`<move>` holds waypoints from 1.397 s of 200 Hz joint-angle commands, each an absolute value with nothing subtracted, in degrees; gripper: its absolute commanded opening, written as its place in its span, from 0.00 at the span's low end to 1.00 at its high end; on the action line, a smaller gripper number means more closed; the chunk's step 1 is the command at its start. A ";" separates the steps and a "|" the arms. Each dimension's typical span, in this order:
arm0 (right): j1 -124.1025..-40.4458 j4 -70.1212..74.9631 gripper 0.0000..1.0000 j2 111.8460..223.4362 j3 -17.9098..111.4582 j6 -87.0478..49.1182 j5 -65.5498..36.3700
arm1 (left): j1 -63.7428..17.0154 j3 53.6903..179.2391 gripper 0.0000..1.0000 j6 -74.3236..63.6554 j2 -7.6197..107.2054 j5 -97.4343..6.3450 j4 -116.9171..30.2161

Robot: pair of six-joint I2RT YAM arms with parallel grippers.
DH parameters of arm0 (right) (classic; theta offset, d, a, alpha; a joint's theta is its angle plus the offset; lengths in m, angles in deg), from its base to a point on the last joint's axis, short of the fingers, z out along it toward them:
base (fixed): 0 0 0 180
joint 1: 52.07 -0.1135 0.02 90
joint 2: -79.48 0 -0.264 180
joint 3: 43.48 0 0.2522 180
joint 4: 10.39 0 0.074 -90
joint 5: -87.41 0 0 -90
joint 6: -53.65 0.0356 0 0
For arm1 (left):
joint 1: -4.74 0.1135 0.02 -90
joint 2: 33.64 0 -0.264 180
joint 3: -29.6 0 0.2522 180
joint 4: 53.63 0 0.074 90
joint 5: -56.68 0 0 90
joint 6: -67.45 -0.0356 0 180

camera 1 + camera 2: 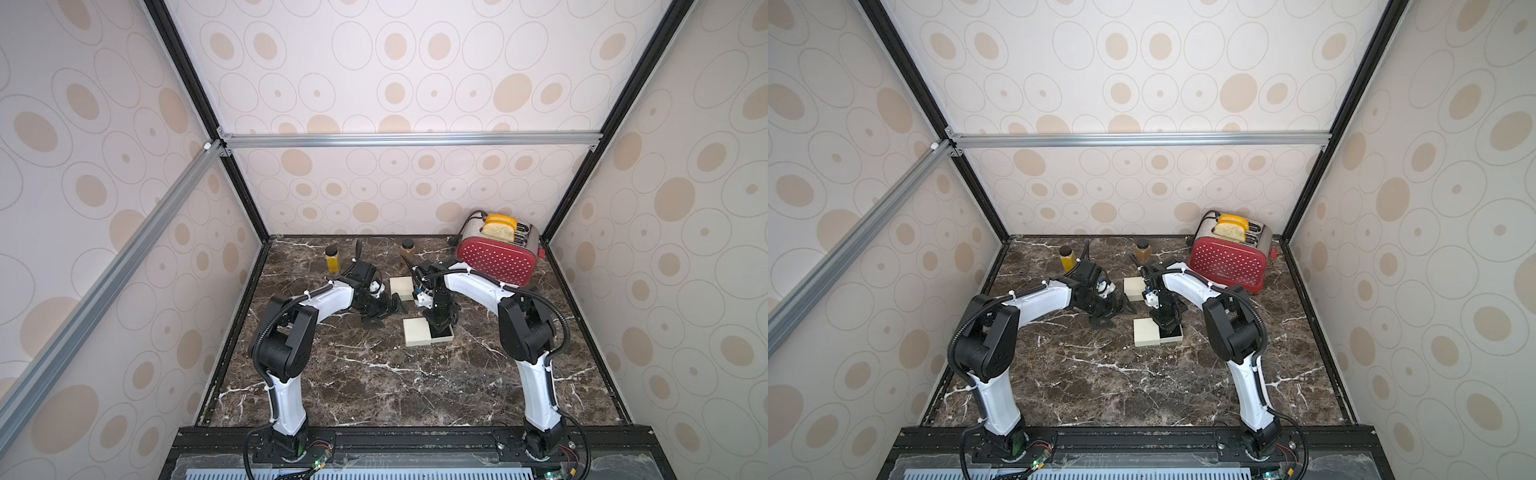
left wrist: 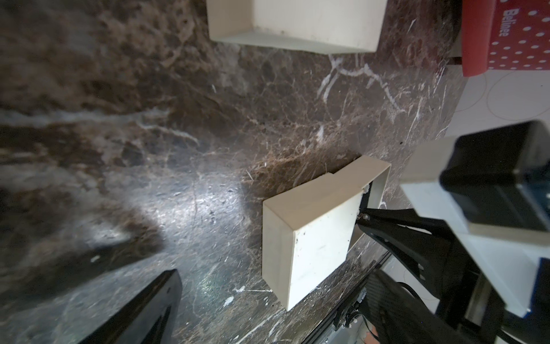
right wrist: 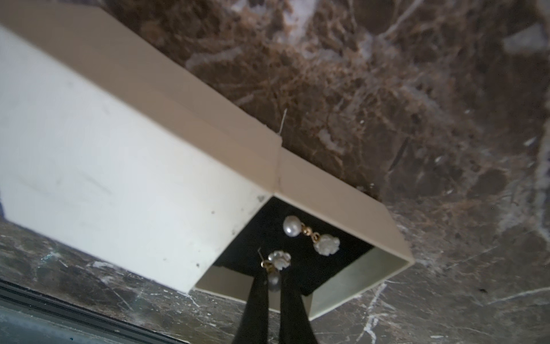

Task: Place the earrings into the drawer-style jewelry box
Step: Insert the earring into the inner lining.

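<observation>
The cream drawer-style jewelry box (image 1: 417,332) (image 3: 104,166) lies mid-table with its drawer (image 1: 444,337) (image 3: 342,184) pulled out, black lining showing. In the right wrist view one pearl-and-flower earring (image 3: 311,236) lies on the lining. My right gripper (image 3: 274,278) (image 1: 438,326) reaches down into the drawer, shut on the other earring (image 3: 278,263), which hangs just over the lining. My left gripper (image 1: 386,311) (image 2: 268,321) hovers open and empty just left of the box, nothing between its fingers (image 2: 143,312).
A second cream box (image 1: 401,286) (image 2: 297,20) sits just behind the grippers. A red dotted toaster (image 1: 496,259) with toast stands at the back right. Two jars (image 1: 332,259) (image 1: 408,249) stand along the back of the marble table.
</observation>
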State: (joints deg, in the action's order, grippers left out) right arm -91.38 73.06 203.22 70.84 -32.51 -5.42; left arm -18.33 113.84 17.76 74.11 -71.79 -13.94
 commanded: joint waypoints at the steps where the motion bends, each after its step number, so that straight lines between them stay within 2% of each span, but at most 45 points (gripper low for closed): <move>1: -92.22 76.48 0.00 204.80 72.66 -32.90 -3.97 | -17.89 113.26 0.99 16.22 73.60 -72.25 -13.68; 279: -93.47 79.23 0.00 208.06 75.53 -30.77 -0.46 | -17.66 111.27 0.99 16.59 72.20 -73.22 -15.43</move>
